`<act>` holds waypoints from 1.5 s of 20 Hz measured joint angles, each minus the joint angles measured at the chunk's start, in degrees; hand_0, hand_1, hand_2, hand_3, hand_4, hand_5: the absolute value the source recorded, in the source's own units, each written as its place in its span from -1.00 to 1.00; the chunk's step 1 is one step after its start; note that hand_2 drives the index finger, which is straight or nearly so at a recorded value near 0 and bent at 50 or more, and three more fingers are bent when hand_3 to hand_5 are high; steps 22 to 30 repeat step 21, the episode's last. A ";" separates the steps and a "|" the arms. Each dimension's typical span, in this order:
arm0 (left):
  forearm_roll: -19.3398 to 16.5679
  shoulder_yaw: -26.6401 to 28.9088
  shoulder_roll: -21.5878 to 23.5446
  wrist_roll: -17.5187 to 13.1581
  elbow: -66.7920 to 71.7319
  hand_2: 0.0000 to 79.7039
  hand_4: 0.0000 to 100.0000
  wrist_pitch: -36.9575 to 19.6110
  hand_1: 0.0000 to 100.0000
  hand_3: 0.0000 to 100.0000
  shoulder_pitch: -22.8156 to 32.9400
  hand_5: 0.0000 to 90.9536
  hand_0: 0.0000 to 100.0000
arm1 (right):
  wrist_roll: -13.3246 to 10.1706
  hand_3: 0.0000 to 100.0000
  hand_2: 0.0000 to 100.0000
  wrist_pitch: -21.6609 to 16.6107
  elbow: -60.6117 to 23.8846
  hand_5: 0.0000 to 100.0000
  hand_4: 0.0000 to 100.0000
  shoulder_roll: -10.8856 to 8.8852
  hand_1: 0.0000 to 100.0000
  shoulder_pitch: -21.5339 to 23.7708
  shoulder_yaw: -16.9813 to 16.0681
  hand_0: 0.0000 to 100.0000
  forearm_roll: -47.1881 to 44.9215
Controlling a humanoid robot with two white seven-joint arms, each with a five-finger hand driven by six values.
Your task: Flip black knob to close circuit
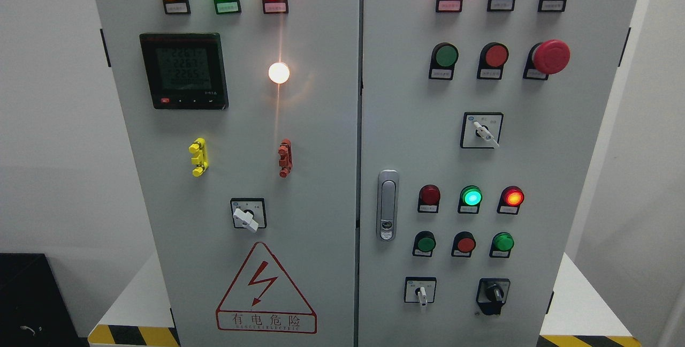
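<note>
The black knob (493,295) sits at the lower right of the grey electrical cabinet's right door (562,175). Its handle points straight down. No robot hand or arm shows anywhere in the head view. To the knob's left is a small white selector switch (421,292), its lever also pointing down.
Lit and unlit indicator lamps and push buttons fill both doors, with a red mushroom stop button (551,57) at upper right. A door latch (387,204) is at the centre. The left door carries a digital meter (184,71), a white selector (248,218) and a red warning triangle (265,291).
</note>
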 measured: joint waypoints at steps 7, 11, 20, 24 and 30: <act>0.02 0.00 0.00 0.00 0.00 -1.00 -1.00 0.00 0.11 -1.00 0.00 -1.00 -0.76 | 2.89 -0.81 -0.91 -3.04 -2.16 -1.00 -0.94 -0.13 -1.00 3.11 0.94 -1.00 -8.24; 0.02 0.00 0.00 0.00 0.00 -1.00 -1.00 0.00 0.11 -1.00 0.00 -1.00 -0.76 | 4.33 -0.86 -0.94 -3.28 -2.88 -1.00 -0.96 -0.16 -1.00 3.75 1.30 -1.00 -10.10; 0.02 0.00 0.00 0.00 0.00 -1.00 -1.00 0.00 0.11 -1.00 0.00 -1.00 -0.76 | 4.88 -0.87 -0.95 -3.33 -3.81 -1.00 -0.98 -0.23 -1.00 4.71 2.07 -1.00 -12.97; 0.02 0.00 0.00 0.00 0.00 -1.00 -1.00 0.00 0.11 -1.00 0.00 -1.00 -0.76 | 4.88 -0.87 -0.95 -3.33 -3.88 -1.00 -0.97 -0.23 -1.00 4.77 2.14 -1.00 -13.09; 0.02 0.00 0.00 0.00 0.00 -1.00 -1.00 0.00 0.11 -1.00 0.00 -1.00 -0.76 | 4.88 -0.87 -0.95 -3.33 -3.88 -1.00 -0.97 -0.23 -1.00 4.77 2.14 -1.00 -13.09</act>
